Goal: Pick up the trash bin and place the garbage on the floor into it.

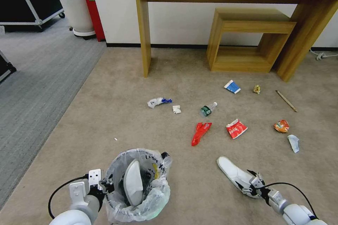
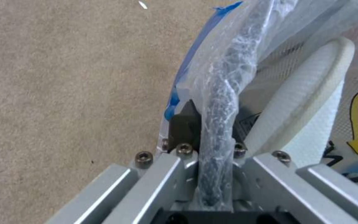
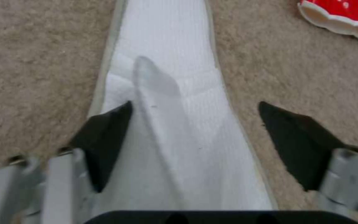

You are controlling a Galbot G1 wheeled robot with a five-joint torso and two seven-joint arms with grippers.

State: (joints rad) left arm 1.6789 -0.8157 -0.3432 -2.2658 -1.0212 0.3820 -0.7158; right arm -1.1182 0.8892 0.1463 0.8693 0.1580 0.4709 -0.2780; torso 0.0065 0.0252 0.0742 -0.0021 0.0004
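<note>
So the left gripper (image 1: 104,185) has its fingers clenched on the rim of the trash bin (image 1: 139,186), which sits at about 7 o'clock in the head view, with one white slipper (image 1: 134,182) already standing up inside the bag. Up the floor (image 1: 105,119) toward 12 o'clock there's a crumpled wrapper (image 1: 158,102), a green-label bottle (image 1: 208,109), a red wrapper (image 1: 200,132) and a red-and-white packet (image 1: 236,128). Over at 5 o'clock the right gripper (image 1: 250,183) is down on the second slipper (image 1: 234,175), fingers (image 3: 104,137) spread wide on either side of it, not clamped.
</note>
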